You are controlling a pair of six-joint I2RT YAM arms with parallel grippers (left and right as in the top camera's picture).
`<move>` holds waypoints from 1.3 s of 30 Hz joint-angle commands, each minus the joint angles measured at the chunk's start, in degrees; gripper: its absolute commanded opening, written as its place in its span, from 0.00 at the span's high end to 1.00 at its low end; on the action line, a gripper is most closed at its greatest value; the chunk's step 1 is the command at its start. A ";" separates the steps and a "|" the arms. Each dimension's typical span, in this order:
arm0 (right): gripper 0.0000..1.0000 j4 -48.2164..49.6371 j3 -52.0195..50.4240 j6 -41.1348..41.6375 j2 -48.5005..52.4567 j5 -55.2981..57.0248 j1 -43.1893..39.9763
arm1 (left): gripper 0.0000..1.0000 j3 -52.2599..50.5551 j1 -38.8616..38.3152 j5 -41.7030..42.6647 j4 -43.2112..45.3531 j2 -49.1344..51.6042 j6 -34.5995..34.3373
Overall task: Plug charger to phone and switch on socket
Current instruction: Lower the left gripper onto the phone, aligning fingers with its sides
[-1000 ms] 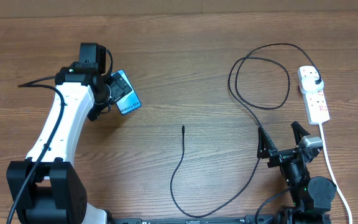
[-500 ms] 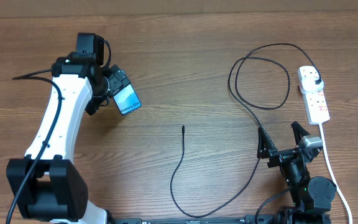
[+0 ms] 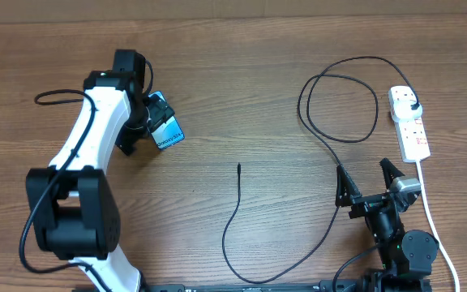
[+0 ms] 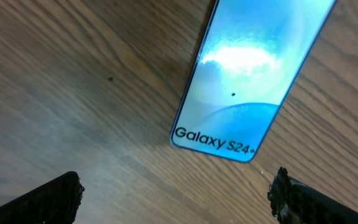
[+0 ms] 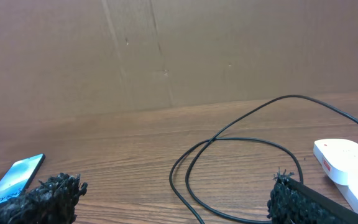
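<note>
1 phone (image 3: 167, 130) end hides under spread left hand (image 4: 175, 188) — right hand (image 3: 363, 172) likewise spread.

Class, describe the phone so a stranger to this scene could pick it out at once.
On the wooden table, look at the left half, beside the wrist of the white left arm. There lies the phone: a small flat rectangle, its light blue screen reading Galaxy S24+, unlike the thin black charger cable and white power strip further right.
</note>
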 commanded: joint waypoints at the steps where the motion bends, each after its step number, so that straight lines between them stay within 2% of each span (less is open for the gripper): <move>1: 0.00 0.31 -0.61 -0.24 -0.68 0.17 0.26 | 0.00 1.51 0.31 2.01 1.11 2.23 -2.23; 14: 0.00 0.31 -0.61 -0.24 -0.68 0.17 0.26 | 0.00 1.51 0.31 4.44 8.15 4.13 1.68; 23: 0.00 0.31 -0.61 -0.24 -0.68 0.17 0.26 | 0.00 2.10 0.31 4.48 7.52 4.46 3.61; 26: 0.00 0.31 -0.61 -0.24 -0.68 0.17 0.26 | 0.00 4.66 0.31 4.42 5.77 4.61 4.46; 34: 0.00 0.31 -0.61 -0.24 -0.68 0.17 0.26 | 0.00 21.64 0.31 1.73 -8.46 13.22 7.10; 39: 0.00 0.31 -0.61 -0.24 -0.68 0.17 0.26 | 0.00 23.71 0.31 2.14 -9.05 17.62 8.35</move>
